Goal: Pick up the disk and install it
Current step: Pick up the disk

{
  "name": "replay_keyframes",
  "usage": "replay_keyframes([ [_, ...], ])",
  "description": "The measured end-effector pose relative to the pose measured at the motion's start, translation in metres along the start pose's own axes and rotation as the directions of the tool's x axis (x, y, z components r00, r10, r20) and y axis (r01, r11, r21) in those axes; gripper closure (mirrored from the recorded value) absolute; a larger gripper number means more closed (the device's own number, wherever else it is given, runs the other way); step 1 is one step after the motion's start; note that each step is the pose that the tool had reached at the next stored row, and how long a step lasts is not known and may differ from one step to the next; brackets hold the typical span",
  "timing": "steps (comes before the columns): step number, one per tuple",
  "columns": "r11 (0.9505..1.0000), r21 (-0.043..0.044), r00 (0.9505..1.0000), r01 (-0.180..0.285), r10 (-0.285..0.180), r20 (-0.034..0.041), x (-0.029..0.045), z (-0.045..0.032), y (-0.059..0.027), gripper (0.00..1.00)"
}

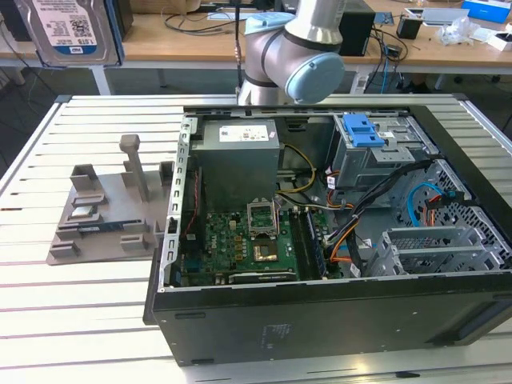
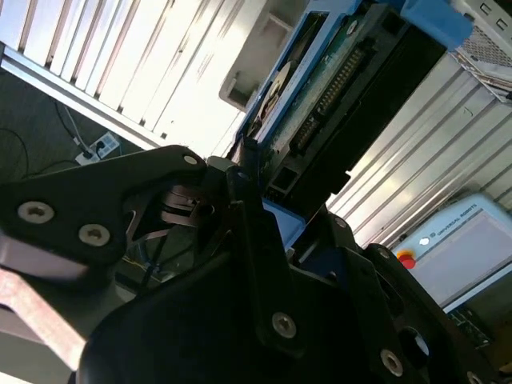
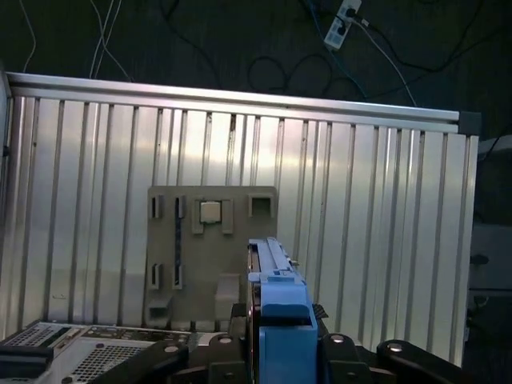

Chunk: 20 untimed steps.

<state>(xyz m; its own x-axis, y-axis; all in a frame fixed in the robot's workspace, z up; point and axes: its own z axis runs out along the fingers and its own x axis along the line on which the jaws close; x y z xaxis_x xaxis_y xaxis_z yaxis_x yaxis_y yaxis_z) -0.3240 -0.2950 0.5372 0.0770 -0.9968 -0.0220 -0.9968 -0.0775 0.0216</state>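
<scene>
The disk (image 1: pixel 70 30) hangs high at the exterior view's upper left, label side showing, with blue rails along its edges. In the first wrist view I see the disk (image 3: pixel 274 298) edge-on, its blue rail facing the camera, and my gripper (image 3: pixel 276 352) shut on it from both sides. The second wrist view shows the disk's circuit-board side (image 2: pixel 320 88) rising out of the gripper (image 2: pixel 254 200). Far below the disk lies the grey stand (image 3: pixel 210 240) on the slatted table.
The open computer case (image 1: pixel 320 308) lies on the slatted table (image 1: pixel 80 320), with a grey drive cage and its blue latch (image 1: pixel 364 130) at the back right. The grey stand (image 1: pixel 104 212) with upright posts sits left of the case. The arm (image 1: pixel 296 56) rises behind.
</scene>
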Motion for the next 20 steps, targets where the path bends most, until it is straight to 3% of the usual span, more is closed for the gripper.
replay_keyframes([
  [15, 1.0, -0.0085, 1.0, 0.0, 0.0, 0.0006, 0.0059, -0.0012, -0.0771, 0.63],
  [20, 1.0, -0.0095, 1.0, 0.0, 0.0, 0.0007, 0.0073, -0.0013, -0.0958, 0.63],
])
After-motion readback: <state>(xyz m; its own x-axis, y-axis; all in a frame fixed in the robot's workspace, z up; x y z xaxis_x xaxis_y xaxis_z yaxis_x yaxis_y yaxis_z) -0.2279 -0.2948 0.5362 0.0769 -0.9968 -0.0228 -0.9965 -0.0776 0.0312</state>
